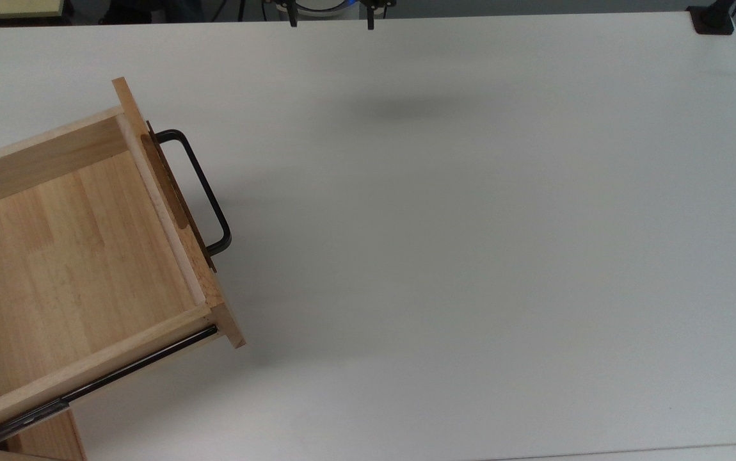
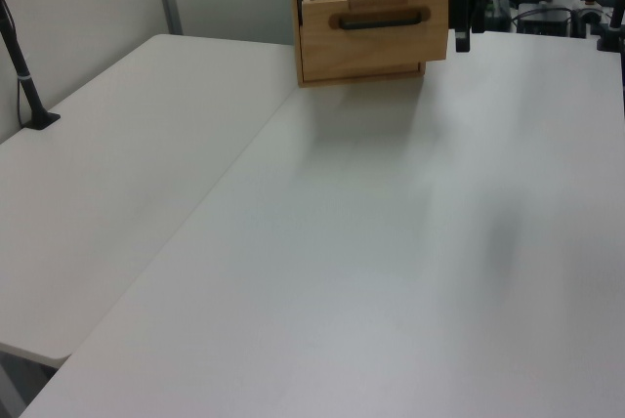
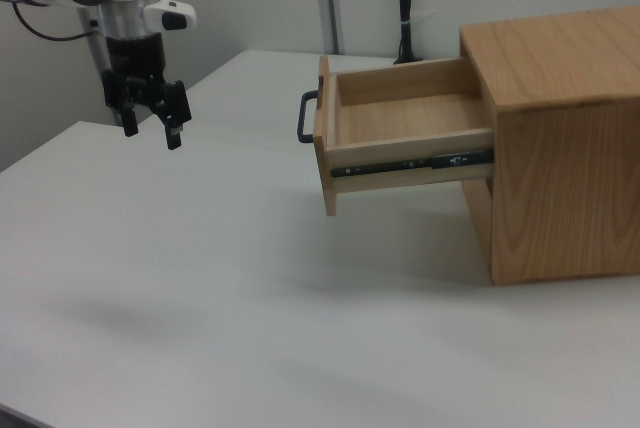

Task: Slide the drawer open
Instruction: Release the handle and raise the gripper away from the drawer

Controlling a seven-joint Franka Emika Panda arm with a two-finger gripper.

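The light wooden drawer [image 1: 80, 256] stands pulled out of its cabinet [image 3: 560, 138], empty inside, with a black side rail [image 3: 410, 164] exposed. Its black U-shaped handle [image 1: 198, 192] points toward the open table. In the top view my gripper [image 1: 331, 23] is at the top edge, far from the handle, with two black fingertips [image 1: 292, 22] spread apart. The right view has the gripper [image 3: 151, 133] hanging open and empty above the table, well to the left of the handle [image 3: 303, 116]. In the left view the gripper [image 2: 461, 29] hangs just right of the drawer front [image 2: 374, 35].
The white table [image 1: 470, 256] stretches wide to the top view's right of the drawer. A black clamp base [image 1: 712, 18] sits at its far right corner, and a black pole [image 2: 23, 71] stands at the left view's left edge.
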